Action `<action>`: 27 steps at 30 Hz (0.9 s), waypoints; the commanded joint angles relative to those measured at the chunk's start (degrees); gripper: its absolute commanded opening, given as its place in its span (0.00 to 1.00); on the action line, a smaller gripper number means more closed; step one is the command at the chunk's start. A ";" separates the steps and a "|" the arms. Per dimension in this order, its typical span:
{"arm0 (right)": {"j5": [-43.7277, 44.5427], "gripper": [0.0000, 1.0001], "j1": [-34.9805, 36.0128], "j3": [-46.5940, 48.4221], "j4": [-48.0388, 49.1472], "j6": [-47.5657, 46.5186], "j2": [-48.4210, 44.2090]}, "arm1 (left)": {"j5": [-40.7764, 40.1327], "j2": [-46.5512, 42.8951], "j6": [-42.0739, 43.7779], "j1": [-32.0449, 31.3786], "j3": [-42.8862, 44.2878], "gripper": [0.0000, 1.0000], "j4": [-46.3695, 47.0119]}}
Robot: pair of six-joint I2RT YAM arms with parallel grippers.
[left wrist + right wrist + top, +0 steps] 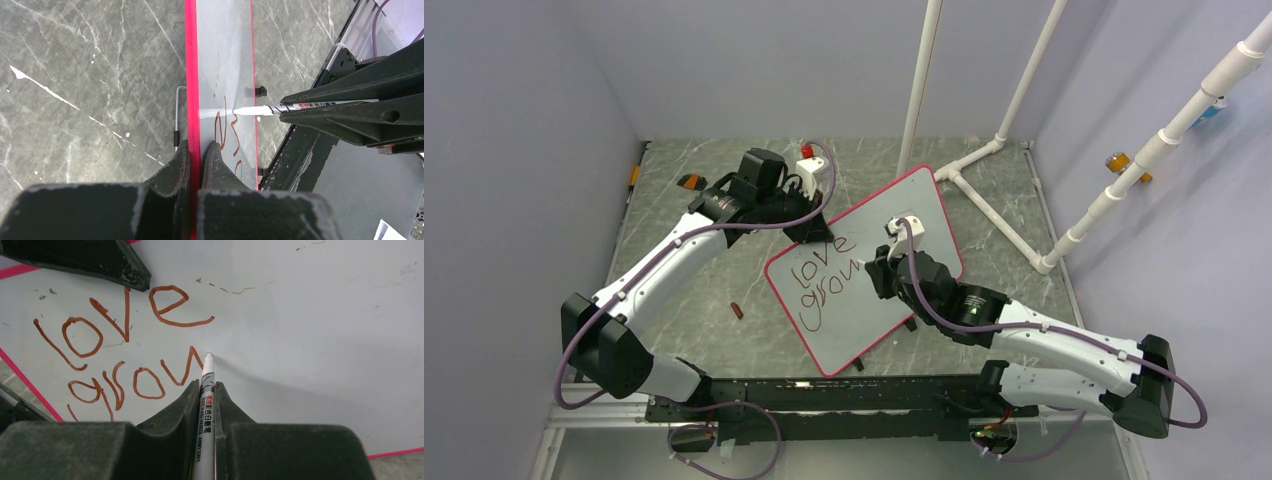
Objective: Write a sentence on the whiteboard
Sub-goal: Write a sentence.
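The whiteboard (894,230) with its red-pink frame lies tilted at the table's middle. On it the sentence (824,272) reads "love" over "grov" in dark red strokes; it also shows in the right wrist view (125,325). My left gripper (195,147) is shut on the whiteboard's red frame edge (191,75) on the far left side (809,232). My right gripper (205,385) is shut on a white marker (206,400), whose tip (208,356) touches the board at the last stroke's end. The marker also shows in the left wrist view (260,110).
A small red-brown cap (737,310) lies on the table left of the board. An orange-black object (690,181) sits at the back left. White pipe frames (984,150) stand at the back right. Two black clips (859,364) sit on the board's near edge.
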 commanded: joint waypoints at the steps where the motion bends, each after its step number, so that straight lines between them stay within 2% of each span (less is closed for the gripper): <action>1: 2.11 0.00 -0.67 2.91 0.97 -1.93 1.42 | -10.50 -1.23 9.46 0.09 -0.19 0.00 2.57; 10: 2.12 0.00 -0.92 4.59 0.70 -3.22 1.97 | -10.16 -1.25 9.29 -0.08 -0.18 0.00 2.71; 27: 3.88 0.00 -1.13 3.34 -0.89 -2.54 -3.92 | -9.81 -0.97 9.15 -0.44 0.04 0.00 2.58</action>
